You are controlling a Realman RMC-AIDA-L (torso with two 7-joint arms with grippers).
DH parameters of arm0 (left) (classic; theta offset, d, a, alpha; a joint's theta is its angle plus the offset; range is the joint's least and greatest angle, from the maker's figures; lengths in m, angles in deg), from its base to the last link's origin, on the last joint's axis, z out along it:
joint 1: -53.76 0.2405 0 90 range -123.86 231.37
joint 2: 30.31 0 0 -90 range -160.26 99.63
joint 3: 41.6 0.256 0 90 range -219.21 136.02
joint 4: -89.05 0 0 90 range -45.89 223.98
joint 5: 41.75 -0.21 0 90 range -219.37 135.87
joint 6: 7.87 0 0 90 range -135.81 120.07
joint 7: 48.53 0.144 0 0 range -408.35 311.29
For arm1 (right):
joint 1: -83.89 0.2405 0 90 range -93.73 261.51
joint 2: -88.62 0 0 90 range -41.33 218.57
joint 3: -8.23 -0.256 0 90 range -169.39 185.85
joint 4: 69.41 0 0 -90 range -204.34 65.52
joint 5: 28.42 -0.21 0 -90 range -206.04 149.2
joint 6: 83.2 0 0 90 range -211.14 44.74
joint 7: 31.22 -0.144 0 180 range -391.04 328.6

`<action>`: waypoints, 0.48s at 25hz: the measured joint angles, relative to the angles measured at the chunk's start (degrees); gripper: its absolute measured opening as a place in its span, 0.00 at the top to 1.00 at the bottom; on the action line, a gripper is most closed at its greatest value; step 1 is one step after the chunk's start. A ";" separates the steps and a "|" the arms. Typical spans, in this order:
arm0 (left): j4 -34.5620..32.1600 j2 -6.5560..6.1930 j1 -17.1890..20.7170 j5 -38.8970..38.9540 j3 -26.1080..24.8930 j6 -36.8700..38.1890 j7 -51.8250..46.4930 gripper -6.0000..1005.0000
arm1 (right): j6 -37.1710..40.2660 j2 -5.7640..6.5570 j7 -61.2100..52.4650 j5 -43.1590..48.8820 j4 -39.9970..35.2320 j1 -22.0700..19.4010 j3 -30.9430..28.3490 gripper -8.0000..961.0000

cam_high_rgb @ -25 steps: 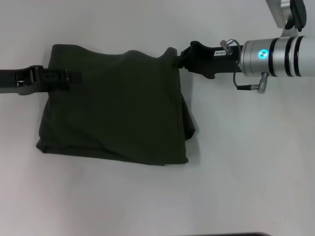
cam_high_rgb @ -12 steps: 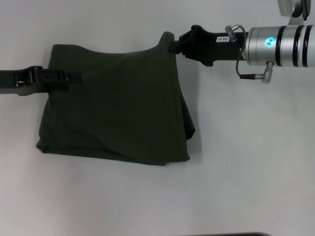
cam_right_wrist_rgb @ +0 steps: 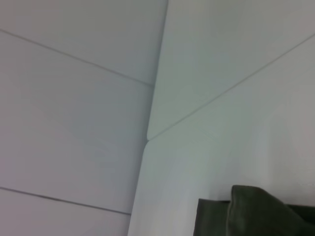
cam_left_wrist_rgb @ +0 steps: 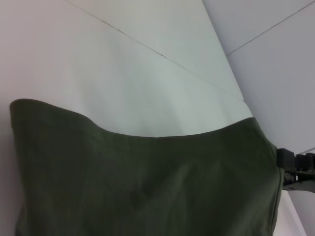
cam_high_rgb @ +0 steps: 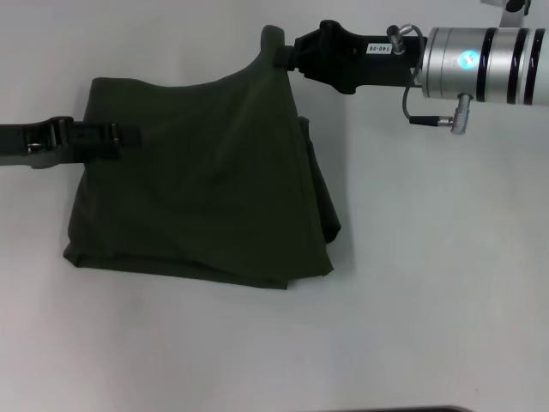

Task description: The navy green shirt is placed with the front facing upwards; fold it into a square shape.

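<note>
Lifting its far right corner higher than a moment ago, my right gripper jaws pinch the navy green shirt on the table, my left gripper part open over its left edge, starting another fold.

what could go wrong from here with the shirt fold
The right gripper pinches only a small far corner of the navy green shirt, so the cloth may slip out as it is carried. The left gripper is part open above the opposite edge, holding nothing; if the right one pulls unevenly, the fold could skew. Loose layers bunched along the shirt's right side may drag and spoil the square.
</note>
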 joint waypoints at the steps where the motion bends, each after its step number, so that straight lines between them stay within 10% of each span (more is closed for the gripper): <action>1: 0.00 0.00 0.02 0.00 0.00 0.00 0.00 0.34 | 0.18 0.00 0.00 0.06 -0.01 -0.03 0.02 0.97; 12: 0.00 0.00 0.13 0.00 -0.07 0.17 -0.25 0.34 | -3.74 0.22 -0.36 0.03 0.22 -2.89 0.02 0.96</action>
